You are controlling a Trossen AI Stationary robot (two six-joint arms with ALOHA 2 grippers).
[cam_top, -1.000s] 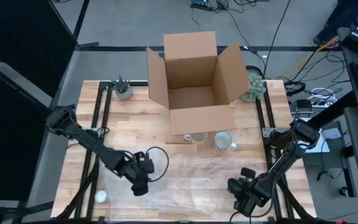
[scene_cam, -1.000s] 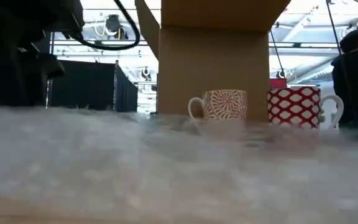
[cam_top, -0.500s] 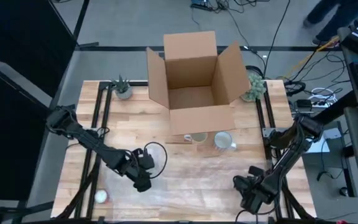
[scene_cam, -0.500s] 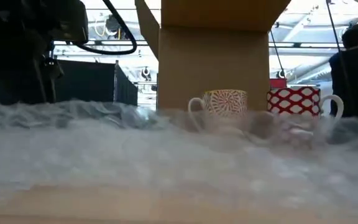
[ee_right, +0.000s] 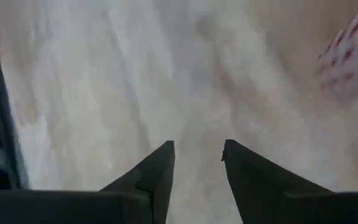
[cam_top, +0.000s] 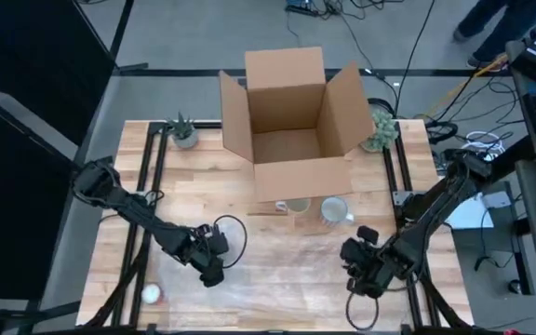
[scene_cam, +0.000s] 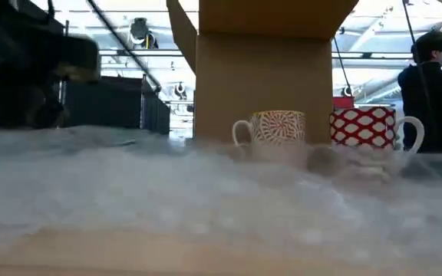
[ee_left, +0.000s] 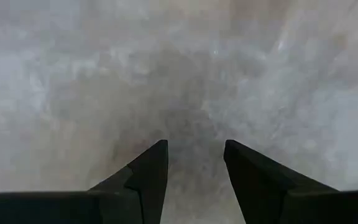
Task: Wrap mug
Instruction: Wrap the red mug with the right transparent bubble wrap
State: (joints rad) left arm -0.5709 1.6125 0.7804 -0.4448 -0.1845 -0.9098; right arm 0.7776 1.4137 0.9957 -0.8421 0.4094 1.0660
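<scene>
Standing on the wooden table (cam_top: pixel 277 177) just in front of the open cardboard box (cam_top: pixel 289 116) are two mugs: a white one with a red swirl pattern (scene_cam: pixel 271 127), handle toward the low view's left, and beside it a red-and-white lattice mug (scene_cam: pixel 367 128) with its white handle turned the other way. Both are sitting upright, close together but not touching, at the far edge of a sheet of clear bubble wrap (cam_top: pixel 277 279) that is lying over the table's near half.

Over the wrap's left part the left gripper (cam_top: pixel 210 271) is hanging low, its fingers (ee_left: pixel 143 171) parted with nothing between them. Near the wrap's right edge the right gripper (cam_top: pixel 361 277) is also pointing down, its fingers (ee_right: pixel 154 168) spread and empty; the lattice mug is showing blurred at the corner of its wrist view.

Between the two grippers the sheet is lying open. Small potted plants (cam_top: pixel 183 132) are sitting at the table's far corners, and a person (scene_cam: pixel 436 84) is standing in the room behind.
</scene>
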